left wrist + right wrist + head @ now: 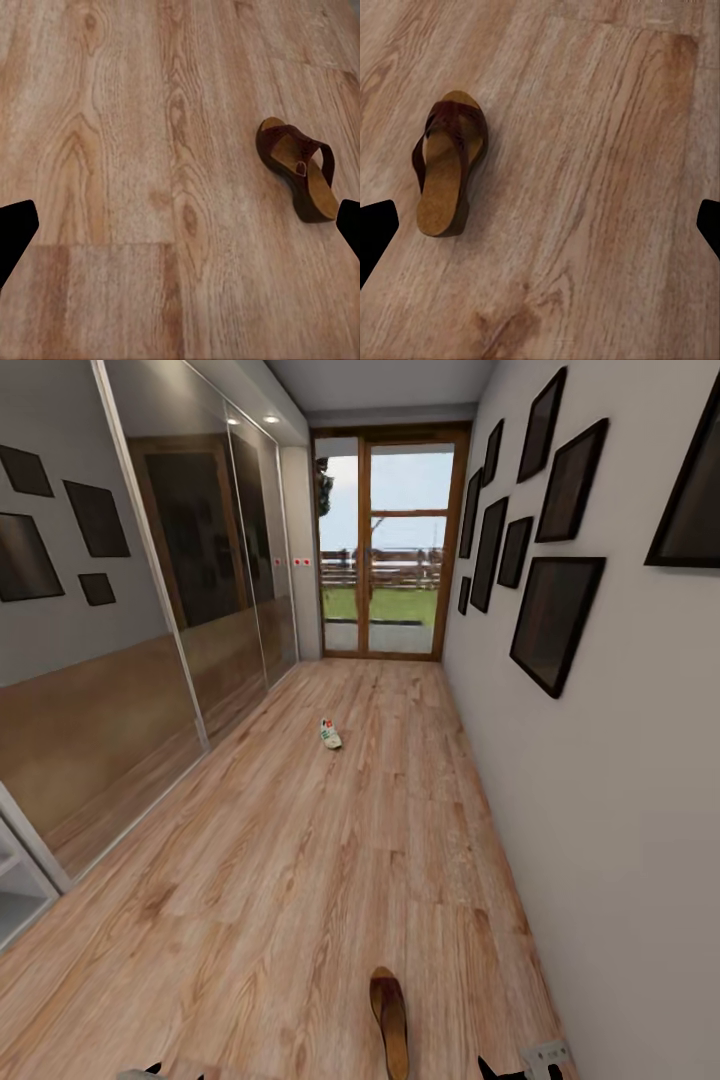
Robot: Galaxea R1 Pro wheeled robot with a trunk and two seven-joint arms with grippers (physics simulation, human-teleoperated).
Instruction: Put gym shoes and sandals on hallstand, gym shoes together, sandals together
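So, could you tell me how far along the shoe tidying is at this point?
Nothing looks done yet. One brown sandal lies on the wood floor just ahead of the robot, and one white gym shoe sits farther down the corridor. Both grippers, left and right, hang open and empty over the floor near the sandal. Still left: picking up each shoe and setting the pairs on the rack.
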